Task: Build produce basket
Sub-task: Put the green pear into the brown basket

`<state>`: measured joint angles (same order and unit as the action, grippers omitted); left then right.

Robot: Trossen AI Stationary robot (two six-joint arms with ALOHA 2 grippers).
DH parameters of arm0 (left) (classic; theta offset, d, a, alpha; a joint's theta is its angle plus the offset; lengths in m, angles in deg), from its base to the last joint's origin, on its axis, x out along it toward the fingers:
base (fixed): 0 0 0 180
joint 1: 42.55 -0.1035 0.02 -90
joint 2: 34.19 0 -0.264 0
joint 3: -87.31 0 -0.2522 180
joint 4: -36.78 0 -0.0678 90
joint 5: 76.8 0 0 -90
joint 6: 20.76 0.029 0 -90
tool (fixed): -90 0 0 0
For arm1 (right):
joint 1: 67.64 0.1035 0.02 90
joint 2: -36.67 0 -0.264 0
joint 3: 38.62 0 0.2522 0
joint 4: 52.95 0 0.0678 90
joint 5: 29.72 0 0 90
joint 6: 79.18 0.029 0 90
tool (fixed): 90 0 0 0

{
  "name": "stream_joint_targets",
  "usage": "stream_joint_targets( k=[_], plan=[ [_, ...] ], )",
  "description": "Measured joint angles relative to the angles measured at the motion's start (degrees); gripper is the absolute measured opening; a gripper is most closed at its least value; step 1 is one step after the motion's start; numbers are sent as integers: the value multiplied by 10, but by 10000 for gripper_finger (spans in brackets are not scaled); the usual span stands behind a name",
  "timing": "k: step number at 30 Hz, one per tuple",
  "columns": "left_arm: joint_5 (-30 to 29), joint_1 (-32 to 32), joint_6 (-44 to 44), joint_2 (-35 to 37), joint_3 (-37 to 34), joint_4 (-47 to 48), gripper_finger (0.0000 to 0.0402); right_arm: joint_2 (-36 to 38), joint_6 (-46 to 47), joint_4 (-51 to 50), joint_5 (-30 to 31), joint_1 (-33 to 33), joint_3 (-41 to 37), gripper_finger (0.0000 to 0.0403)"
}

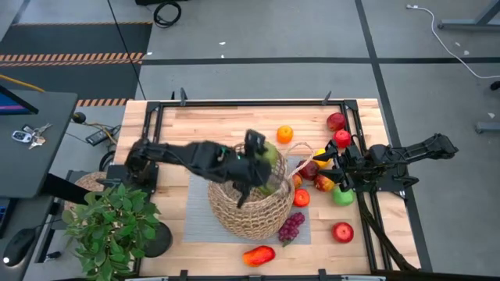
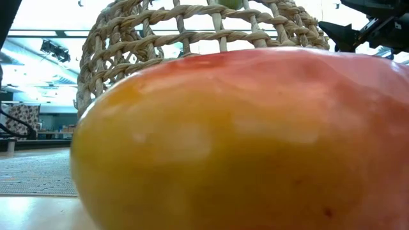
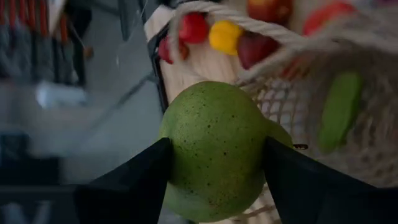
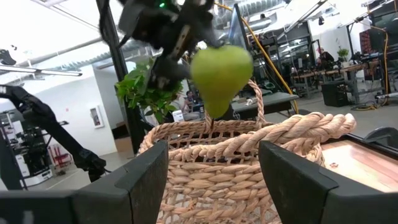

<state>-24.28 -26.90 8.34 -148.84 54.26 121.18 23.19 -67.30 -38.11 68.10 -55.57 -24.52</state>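
Observation:
The tan wicker basket (image 1: 250, 209) stands on a grey mat at the table's middle, and a green piece (image 3: 341, 109) lies inside it. Over the basket's far rim my left gripper (image 1: 262, 168) is shut on a green pear (image 3: 214, 146), which also shows above the basket in the right wrist view (image 4: 221, 71). More produce lies on the table to the right: an orange (image 1: 285, 134), red apples (image 1: 337, 122), a green apple (image 1: 343, 197) and purple grapes (image 1: 291, 227). My right gripper (image 4: 214, 162) waits open by the right-hand fruit, facing the basket. My left gripper pinches the pear between its two fingers, on two opposite sides of its wide part (image 3: 180, 149). The fingers slant down from the table's left side. The pear hangs clear above the basket's rim, narrow end down (image 4: 214, 109).
A red-orange fruit (image 1: 258, 255) lies at the near edge and fills the low view (image 2: 243, 140). A potted green plant (image 1: 109, 226) stands at the near left corner. A dark rail frame (image 1: 250, 103) runs round the tabletop. Bare wood (image 1: 211, 129) shows far left of the basket.

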Motion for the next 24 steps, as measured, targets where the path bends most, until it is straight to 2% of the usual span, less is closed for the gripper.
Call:
stream_joint_targets(
  k=[7, 12, 16, 24],
  plan=[
    [-50, 51, 277, -20, 0, -6, 245, 0, 0, 0, 0, 0, 0, 255],
    [-99, 78, 408, -25, 0, -8, 245, 0, 0, 0, 0, 0, 0, 255],
    [-114, 91, 450, -26, 0, -10, 245, 0, 0, 0, 0, 0, 0, 255],
    [-125, 90, 416, -26, 0, -9, 246, 0, 0, 0, 0, 0, 0, 255]
  ],
)
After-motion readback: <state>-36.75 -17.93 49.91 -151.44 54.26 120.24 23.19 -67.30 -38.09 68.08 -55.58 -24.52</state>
